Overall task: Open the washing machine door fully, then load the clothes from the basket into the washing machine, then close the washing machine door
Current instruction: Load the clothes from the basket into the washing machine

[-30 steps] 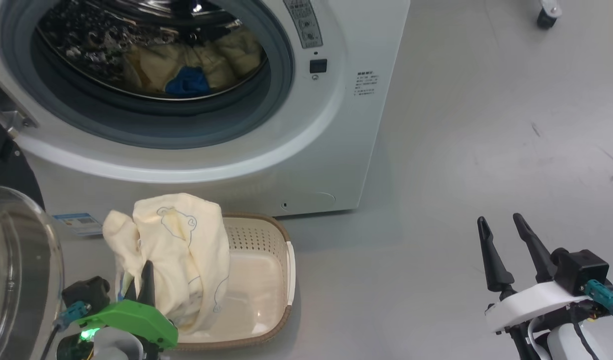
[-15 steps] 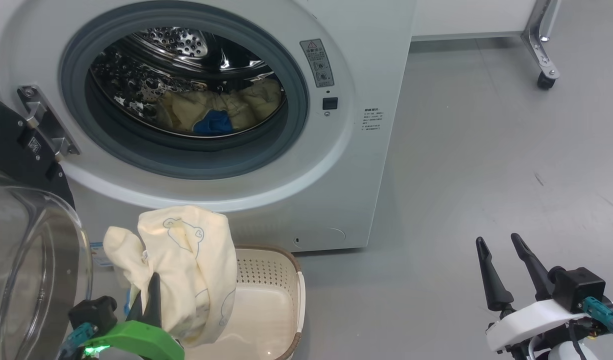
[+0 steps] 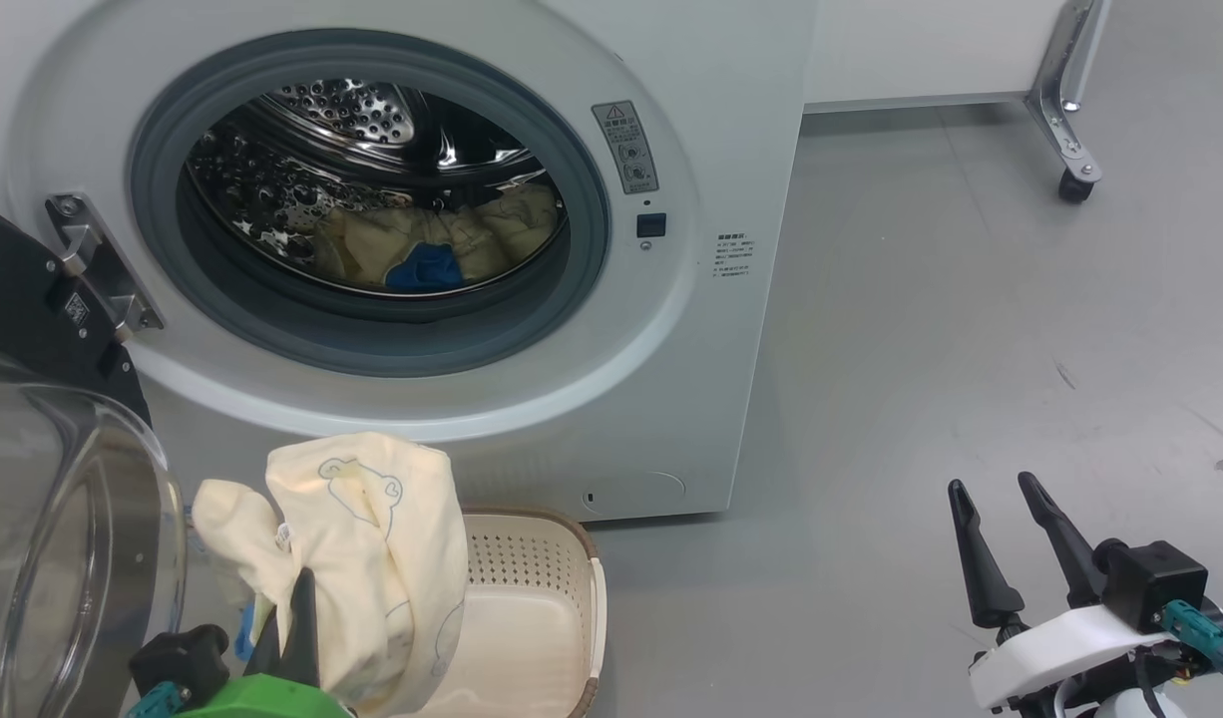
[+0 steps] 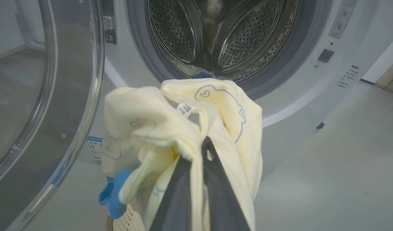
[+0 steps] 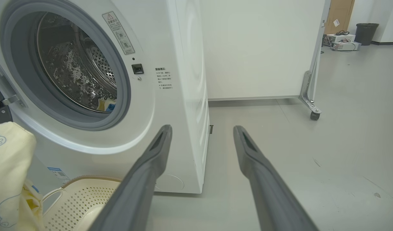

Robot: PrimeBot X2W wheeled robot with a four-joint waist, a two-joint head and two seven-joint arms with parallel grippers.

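Head camera is looking down on the washing machine (image 3: 741,100); left wrist camera is facing its drum (image 4: 247,35) closely; right wrist camera is viewing it obliquely, low.

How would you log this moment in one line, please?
left gripper: shut on cream-yellow bear-print garment; right gripper: open, empty; black-rimmed glass door: open

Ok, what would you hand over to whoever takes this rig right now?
The left pincer is shut on a cream garment, lifted above the basket, facing the drum.
The right pincer is open and empty, over the floor.
Done: washing machine door swung open; some clothes lie in the drum.
Left: load this garment, check the basket behind it, close the door.
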